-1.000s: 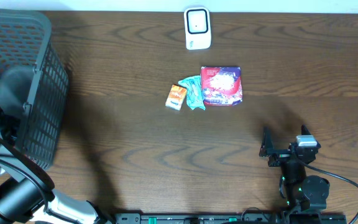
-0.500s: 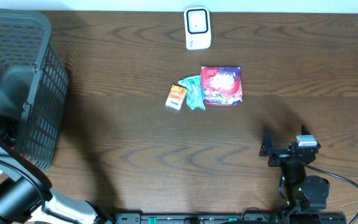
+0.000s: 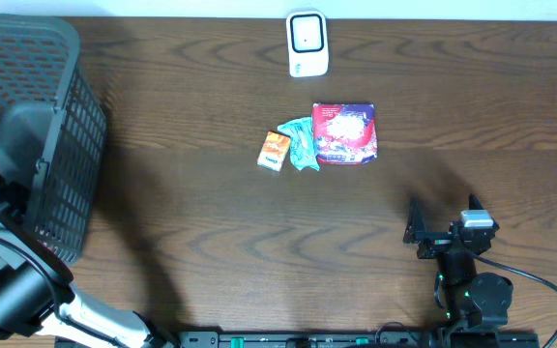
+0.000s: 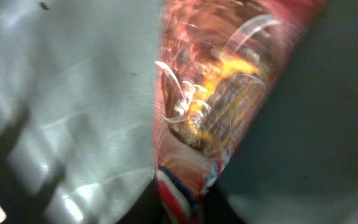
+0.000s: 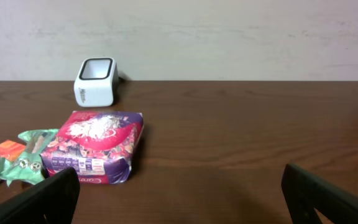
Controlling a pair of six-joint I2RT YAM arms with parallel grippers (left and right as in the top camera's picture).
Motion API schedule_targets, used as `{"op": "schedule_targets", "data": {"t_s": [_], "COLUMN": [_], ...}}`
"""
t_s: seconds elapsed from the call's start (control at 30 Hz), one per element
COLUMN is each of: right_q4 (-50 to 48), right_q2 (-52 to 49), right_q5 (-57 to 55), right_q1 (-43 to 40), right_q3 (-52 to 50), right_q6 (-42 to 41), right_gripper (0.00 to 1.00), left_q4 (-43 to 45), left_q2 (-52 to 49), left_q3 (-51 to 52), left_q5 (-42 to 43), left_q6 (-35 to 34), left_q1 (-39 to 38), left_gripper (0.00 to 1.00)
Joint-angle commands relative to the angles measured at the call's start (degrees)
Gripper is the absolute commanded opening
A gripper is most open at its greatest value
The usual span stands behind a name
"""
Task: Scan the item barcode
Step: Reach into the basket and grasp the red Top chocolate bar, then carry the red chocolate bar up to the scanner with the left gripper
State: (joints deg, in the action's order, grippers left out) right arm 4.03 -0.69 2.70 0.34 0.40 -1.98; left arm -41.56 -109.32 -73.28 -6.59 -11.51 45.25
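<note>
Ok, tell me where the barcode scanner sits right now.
In the overhead view the white barcode scanner stands near the far edge of the table, about midway across, just beyond the red snack packet and apart from it.

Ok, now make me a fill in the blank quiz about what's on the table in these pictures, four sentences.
1. The green packet lies ___ the orange box and the red packet.
2. The scanner at the far edge of the table is ___ in colour.
3. The right gripper rests with its jaws ___.
4. The basket stands on the ___ side.

Missing words: between; white; open; left.
</note>
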Motion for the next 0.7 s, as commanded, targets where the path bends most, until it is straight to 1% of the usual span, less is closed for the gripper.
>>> {"op": "schedule_targets", "data": {"t_s": [0.0, 0.2, 0.27, 0.37, 0.47, 0.53, 0.6, 0.67], "right_q4": [0.26, 0.26, 0.26, 0.26, 0.26, 0.26, 0.26, 0.24], "right_q2": [0.37, 0.37, 0.37, 0.37, 0.37, 0.37, 0.37, 0.37], "right_q5": [-0.44, -0.44, -0.44, -0.44, -0.44, -0.44, -0.44, -0.44], "right_q1": [-0.24, -0.24, -0.24, -0.24, -0.24, -0.26, -0.24, -0.26], "right_q3": [-0.04, -0.04, -0.04, -0.04, -0.04, -0.04, -0.04, -0.04], "right_q6": [-0.57, -0.57, -0.57, -0.57, -0.57, -0.57, -0.57, -0.57], "right_gripper": [0.99, 0.99, 0.99, 0.99, 0.99, 0.99, 0.99, 0.99], "left_q4": [-1.01, -3.65, -3.74, -2.51, 1.51, 4.7, 8.5, 12.46], "left_q2": [-1.9, 2.78, 5.97, 12.41, 19.54, 24.22, 28.79, 32.28], "left_q3": [0.61, -1.64, -2.67, -4.28, -4.79, -4.79, -4.79, -4.79], "left_q5": [0.13, 0.33, 2.1, 9.14, 20.61, 28.28, 34.49, 37.9], "left_q6": [0.76, 0.72, 0.74, 0.74, -0.17, -3.82, -10.64, -17.44], "left_q1": [0.22, 0.13, 0.04, 0.04, 0.04, 0.04, -0.33, -1.42], "left_gripper": [0.07, 0.07, 0.07, 0.07, 0.07, 0.07, 0.07, 0.07]}}
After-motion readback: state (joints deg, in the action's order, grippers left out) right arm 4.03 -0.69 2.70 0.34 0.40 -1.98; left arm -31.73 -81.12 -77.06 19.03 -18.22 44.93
